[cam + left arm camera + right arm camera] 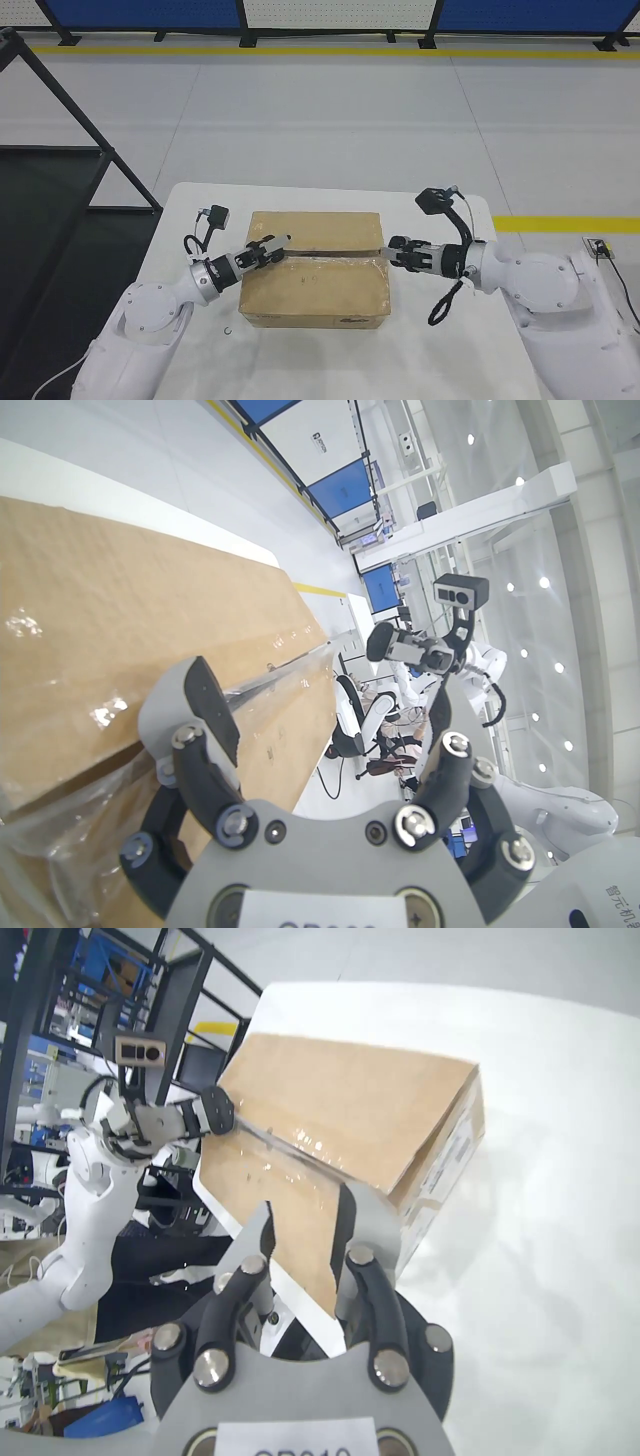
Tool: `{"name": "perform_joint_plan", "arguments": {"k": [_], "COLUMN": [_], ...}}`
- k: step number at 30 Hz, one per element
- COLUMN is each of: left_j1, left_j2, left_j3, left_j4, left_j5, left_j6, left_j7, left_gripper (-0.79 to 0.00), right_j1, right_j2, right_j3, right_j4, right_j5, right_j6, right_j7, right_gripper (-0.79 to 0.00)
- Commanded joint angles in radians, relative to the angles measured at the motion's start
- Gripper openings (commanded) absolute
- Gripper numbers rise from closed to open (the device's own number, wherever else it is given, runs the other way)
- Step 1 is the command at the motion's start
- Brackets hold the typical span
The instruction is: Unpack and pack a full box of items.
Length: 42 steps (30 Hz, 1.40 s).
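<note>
A closed cardboard box [315, 275] sits on the white worktop [440, 340], roughly midway between the left and right edges, with its long sides running along the front edge. Both top flaps are down. A strip of clear tape [330, 256] runs along the seam between them, from one short end to the other (it glints and wrinkles in both wrist views).

The left gripper [272, 247] is at the left end of that seam, at the level of the box's top. Its fingers [210, 700] are spread wide and hold nothing. One dark pad lies right at the end of the tape and seems to touch it, while the other is raised in the air above the box's top.

The right gripper [393, 254] is at the opposite end of the seam, just beside the box's right short side. Its fingers [367, 1213] are parted by a narrower gap, and the box's end edge shows between them. They are not closed on anything, and it cannot be told whether either one touches the cardboard.

A tiny item [228, 330], too small to identify, lies on the worktop just beside the box's front left corner.
</note>
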Motion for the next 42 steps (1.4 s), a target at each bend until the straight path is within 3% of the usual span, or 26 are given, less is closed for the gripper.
{"name": "perform_joint_plan", "arguments": {"k": [1,9,14,26,42], "left_j1": [-0.001,0.0,0.008,0.026,0.068], "left_j2": [0.0,0.001,0.002,0.006,0.016], "left_j3": [0.001,-0.001,-0.008,-0.025,-0.093], "left_j4": [0.001,-0.001,-0.008,-0.027,-0.057], "left_j5": [-0.001,0.0,-0.001,-0.005,-0.037], "left_j6": [-0.001,-0.001,-0.002,-0.007,-0.028], "left_j7": [0.001,0.001,0.004,0.008,0.044], "left_gripper": [0.0,0.0,0.0,0.0,0.0], "right_j1": [0.008,0.057,0.1,0.193,0.225], "right_j2": [-0.002,-0.022,-0.031,-0.052,-0.066], "right_j3": [-0.035,-0.115,-0.151,-0.224,-0.275], "right_j4": [0.021,0.137,0.208,0.312,0.337], "right_j5": [-0.019,0.038,0.046,0.095,0.137], "right_j6": [0.011,-0.004,0.041,0.124,0.096], "right_j7": [-0.003,-0.123,-0.147,-0.112,-0.127], "right_gripper": [-0.785,-0.785,-0.785,-0.785,-0.785]}}
